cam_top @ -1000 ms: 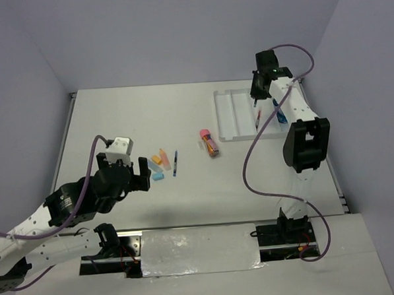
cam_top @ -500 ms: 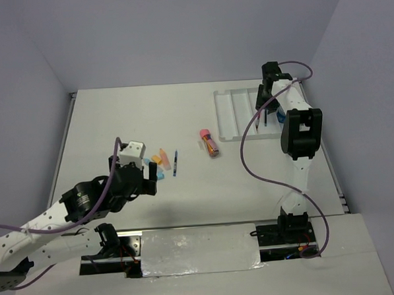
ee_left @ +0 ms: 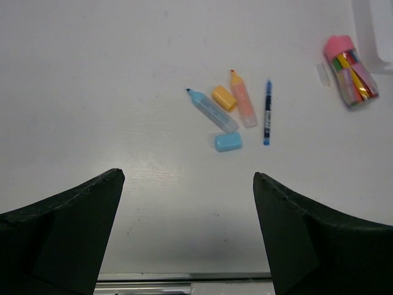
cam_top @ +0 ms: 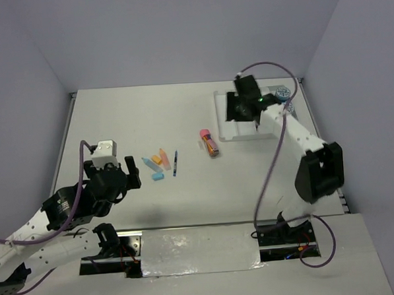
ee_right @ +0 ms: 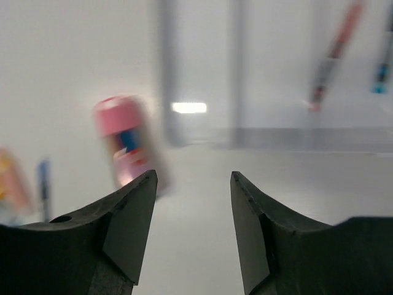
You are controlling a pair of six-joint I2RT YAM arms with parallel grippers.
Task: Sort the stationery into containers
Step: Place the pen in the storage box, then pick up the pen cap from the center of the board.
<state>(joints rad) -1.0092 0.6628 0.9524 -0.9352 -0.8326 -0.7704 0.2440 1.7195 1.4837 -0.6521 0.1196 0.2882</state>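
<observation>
Hovering over the near-left part of the white tray [cam_top: 226, 129], the right gripper [ee_right: 191, 184] has its jaws parted with nothing between them, so it looks free for a fresh pickup. Its wrist view is blurred: the red pen [ee_right: 332, 60] appears to lie in one of the tray's compartments, though I cannot say which. Two blue rolls [cam_top: 281, 92] sit at the tray's far right corner. Just left of the tray's front corner lies the pink pack [cam_top: 210, 142]. Farther left are the blue pen [ee_left: 267, 112], orange marker [ee_left: 244, 106], light-blue marker [ee_left: 212, 110], orange cap [ee_left: 224, 98] and blue cap [ee_left: 228, 142]. The left gripper [ee_left: 187, 178], spread wide and empty, hangs well left of the tray, nearer than that cluster, probably lined up to take one piece.
</observation>
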